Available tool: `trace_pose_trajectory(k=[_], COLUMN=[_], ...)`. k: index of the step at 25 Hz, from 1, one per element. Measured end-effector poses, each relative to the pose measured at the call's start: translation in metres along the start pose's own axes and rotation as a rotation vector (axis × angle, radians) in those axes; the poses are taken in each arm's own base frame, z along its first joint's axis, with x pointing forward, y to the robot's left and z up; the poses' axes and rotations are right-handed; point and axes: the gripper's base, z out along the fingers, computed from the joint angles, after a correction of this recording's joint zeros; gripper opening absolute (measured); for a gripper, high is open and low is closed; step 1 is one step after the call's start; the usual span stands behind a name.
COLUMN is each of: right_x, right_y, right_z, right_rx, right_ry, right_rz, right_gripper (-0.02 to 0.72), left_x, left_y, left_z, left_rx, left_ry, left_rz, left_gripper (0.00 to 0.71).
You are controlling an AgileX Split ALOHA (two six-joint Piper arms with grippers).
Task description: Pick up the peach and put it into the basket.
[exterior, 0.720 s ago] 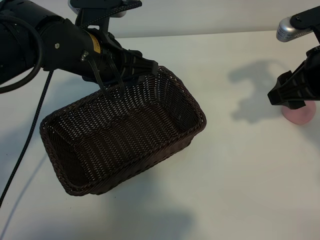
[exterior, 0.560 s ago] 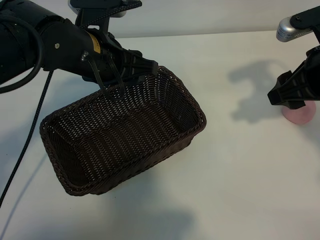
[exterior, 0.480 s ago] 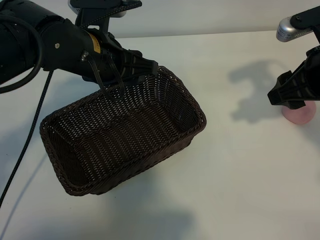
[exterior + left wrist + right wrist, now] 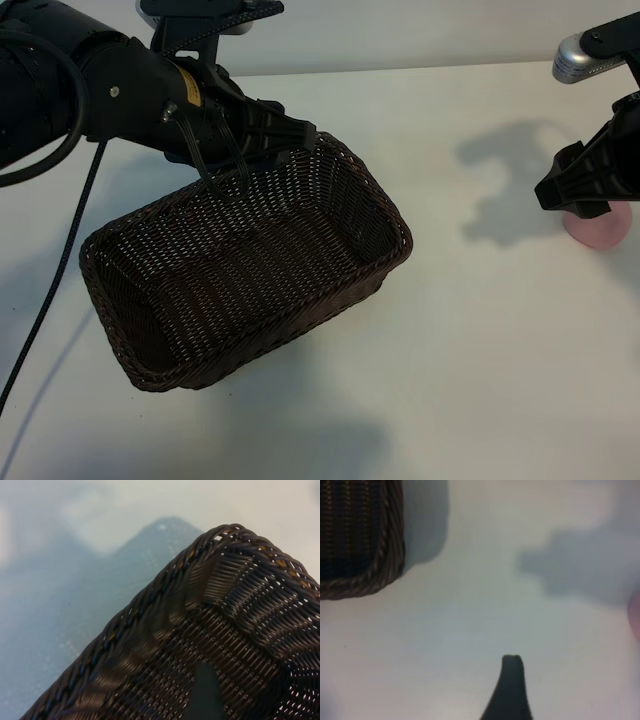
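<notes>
The right claw hangs open over the peach by the table's right edge; nothing has moved, no grab yet.

The left claw sits open at the basket rim.

The light is bright and even on the white desk. Soft grey shadows lie beside the basket and under the arms. The right wrist view is blurry. The left wrist view is sharp up close and fuzzy farther away.

both tools angled down, spread
</notes>
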Motion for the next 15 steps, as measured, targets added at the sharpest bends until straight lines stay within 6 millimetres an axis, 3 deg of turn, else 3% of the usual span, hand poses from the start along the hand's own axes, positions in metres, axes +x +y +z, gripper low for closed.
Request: trace_pose_trajectory(k=[10,15], right_x=[-0.0001,-0.0004], right_y=[0.0001,0.0000], right_z=[0.0000,0.0000], right_rx=[-0.001,0.000], right_ry=[-0.001,-0.004], right_rz=[0.002,0.002], right_gripper=[0.595,0.595], left_x=[-0.0035,0.0026], left_y=[-0.0005,0.0059], left_z=[-0.0001,-0.0064], left_rx=[0.006,-0.061], left_ry=[-0.039,0.024], left_rz=[0.001,-0.019], left_gripper=[0.554,0.554])
